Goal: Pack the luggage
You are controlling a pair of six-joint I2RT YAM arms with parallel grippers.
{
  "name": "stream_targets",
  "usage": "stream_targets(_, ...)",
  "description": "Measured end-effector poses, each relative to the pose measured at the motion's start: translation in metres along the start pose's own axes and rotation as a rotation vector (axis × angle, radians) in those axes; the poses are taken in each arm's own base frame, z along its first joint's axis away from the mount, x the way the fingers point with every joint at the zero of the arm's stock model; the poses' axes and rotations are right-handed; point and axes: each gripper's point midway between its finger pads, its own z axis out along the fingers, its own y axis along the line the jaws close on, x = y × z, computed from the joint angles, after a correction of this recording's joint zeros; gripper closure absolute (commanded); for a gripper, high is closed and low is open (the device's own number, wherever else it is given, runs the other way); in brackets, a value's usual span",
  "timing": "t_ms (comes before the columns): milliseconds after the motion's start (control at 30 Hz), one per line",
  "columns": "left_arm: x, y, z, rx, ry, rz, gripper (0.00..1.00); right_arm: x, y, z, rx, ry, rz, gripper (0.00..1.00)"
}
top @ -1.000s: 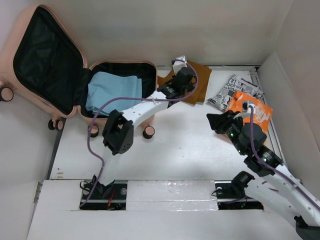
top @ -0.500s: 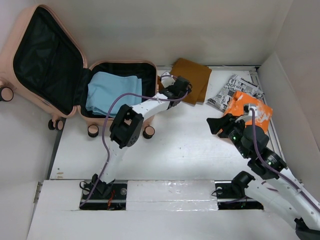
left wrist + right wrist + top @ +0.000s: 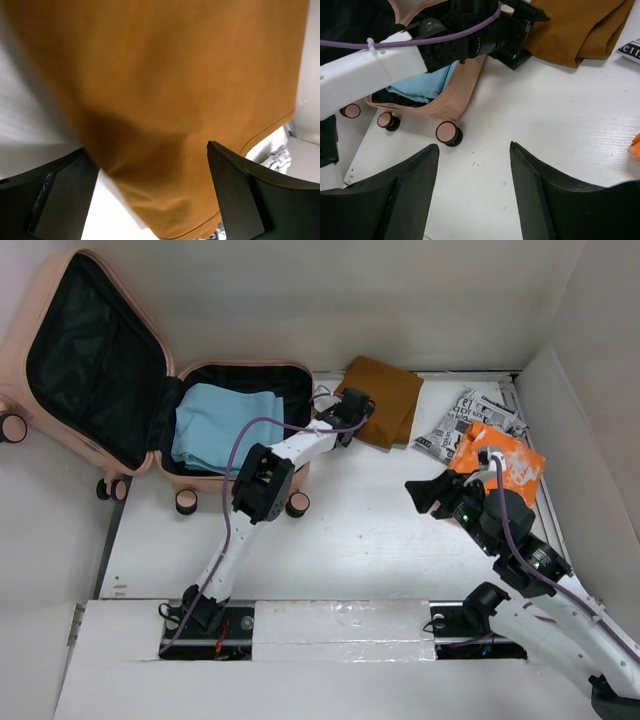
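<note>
Brown cloth [image 3: 383,400] at one o'clock lies beneath the left gripper [image 3: 147,149], its jaws wide to straddle it for packing. The luggage [image 3: 90,360] lies open at ten o'clock. The right gripper [image 3: 472,147] is spread and empty.

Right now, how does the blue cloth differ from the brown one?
The light blue cloth lies inside the open luggage, against its black lining; the brown cloth lies outside it, on the table. No claw is at the light blue cloth; the open left claw hangs right over the brown cloth. The light blue cloth is pale, the brown cloth a deep mustard. Both are plain, unpatterned fabric.
</note>
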Motion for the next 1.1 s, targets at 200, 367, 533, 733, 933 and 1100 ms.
stream_targets(200,0.002,-0.01,0.014,0.014,-0.001,-0.01,0.53,0.011,0.006,0.001,-0.049,0.04,-0.003,0.35)
stream_targets(367,0.005,-0.003,0.024,0.008,-0.007,0.041,1.0,0.012,0.011,0.0,-0.075,0.046,-0.004,0.35)
stream_targets(533,0.005,-0.005,0.024,0.026,0.004,0.084,1.0,0.007,0.018,-0.005,-0.11,0.034,-0.003,0.35)
stream_targets(733,0.008,-0.009,0.023,0.075,0.027,0.244,1.0,-0.005,0.027,-0.013,-0.15,0.003,-0.002,0.35)
stream_targets(933,0.005,-0.035,0.0,0.179,0.115,0.533,1.0,-0.001,0.027,-0.006,-0.143,0.022,-0.011,0.35)
stream_targets(1100,-0.026,-0.069,-0.052,0.295,0.154,0.707,1.0,0.004,0.026,0.006,-0.131,0.041,-0.021,0.35)
